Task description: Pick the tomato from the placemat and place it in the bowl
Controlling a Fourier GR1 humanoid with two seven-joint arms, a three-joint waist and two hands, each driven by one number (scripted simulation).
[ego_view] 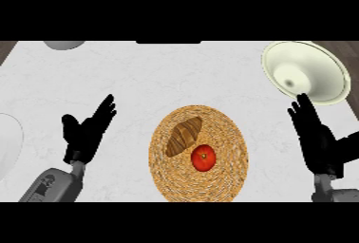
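The tomato [203,158] lies on the woven round placemat [224,190], a little toward five o'clock of the mat's middle, untouched by either hand. Just beside it at eleven o'clock, on the same mat, lies a brown croissant [184,135]; the two look close enough that they may touch, though I cannot be sure.

The bowl [308,71] stands on the counter [175,76] at about one o'clock from the mat, apart from it. It appears tipped so that its pale inside faces the view, which would leave its mouth open to anything brought from the mat.

The right hand [319,137] stands at three o'clock of the mat with its fingers straight and together, pointing toward the bowl, their tips near its rim. It sits right of the tomato and just below the bowl, so it seems the likelier hand for the pick. The left hand [88,133] is at nine o'clock of the mat, well apart from it, fingers straight and slightly spread, thumb out, holding nothing; it looks to be resting.

A pale round object [8,147] is cut off at the left edge and another grey one [64,44] at the top; what they are is hard to tell. Both forearms run out at the lower edge.
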